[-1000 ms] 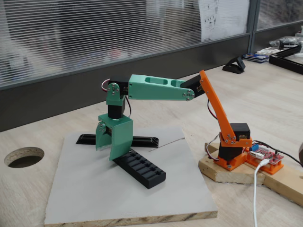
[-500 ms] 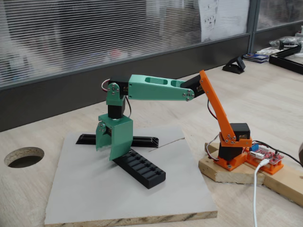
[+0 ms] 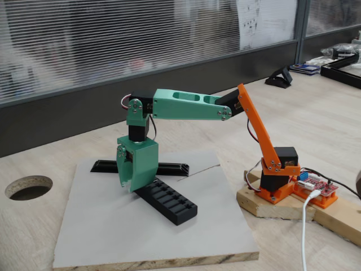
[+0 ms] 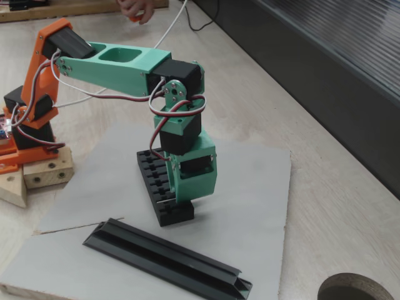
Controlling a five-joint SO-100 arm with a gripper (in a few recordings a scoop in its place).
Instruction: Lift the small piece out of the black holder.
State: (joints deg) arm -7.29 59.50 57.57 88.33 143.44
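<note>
Your hand (image 3: 128,185) hangs straight down over one end of the black holder (image 3: 167,200), the end nearest the long black rail (image 4: 167,257). The holder's long axis runs away from that rail toward the arm's orange base (image 3: 275,179), so every slot crosses your line of approach. In the fixed view from the rail side, a thin pale sliver, which I take for the small piece (image 4: 166,200), sits at the slot right under your fingertips, touching or nearly so. Your fingers look drawn close together, but whether they pinch the piece I cannot tell. The lift should go straight up.
</note>
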